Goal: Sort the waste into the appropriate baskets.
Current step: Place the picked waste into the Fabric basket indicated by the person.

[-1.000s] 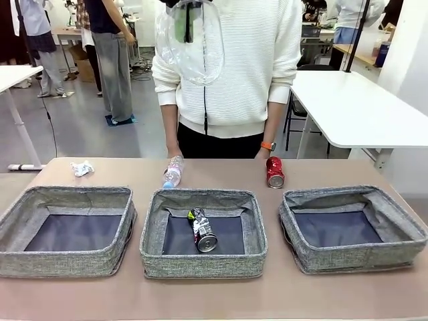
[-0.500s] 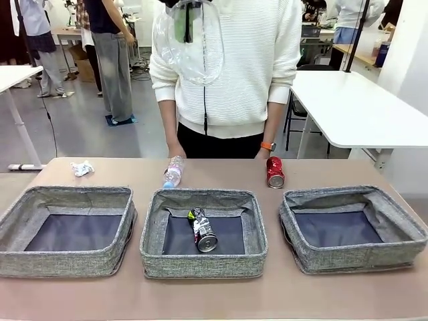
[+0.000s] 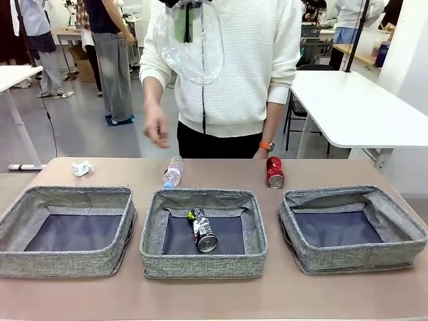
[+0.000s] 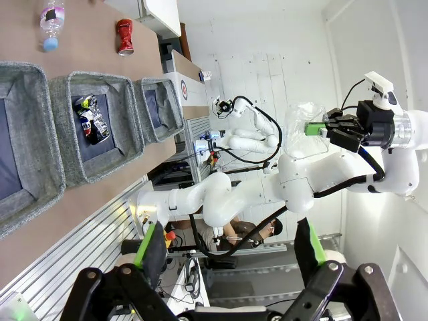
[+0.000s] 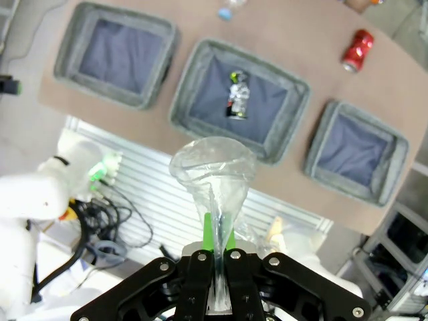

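Note:
High above the table, my right gripper [image 5: 217, 231] is shut on the clear plastic bag, which also hangs in front of the person's chest [image 3: 190, 43]. My left gripper [image 4: 229, 249] is open and holds nothing, raised off to the side of the table. The black-silver can [image 3: 202, 231] lies in the middle basket [image 3: 200, 264]. The left basket [image 3: 60, 264] and right basket [image 3: 361, 257] hold nothing. Behind the baskets lie the crumpled paper wad [image 3: 82, 168], the blue-capped clear bottle [image 3: 172, 172] and the red can [image 3: 275, 172].
A person in a white sweater stands at the far edge, one hand [image 3: 157, 127] raised above the table's left part, the other down behind the edge near the red can. White tables stand behind the person, at the far left and right.
The person's hand has lifted from the table near the blue-capped bottle up into the air. The waste, the baskets and the hanging plastic bag have not moved.

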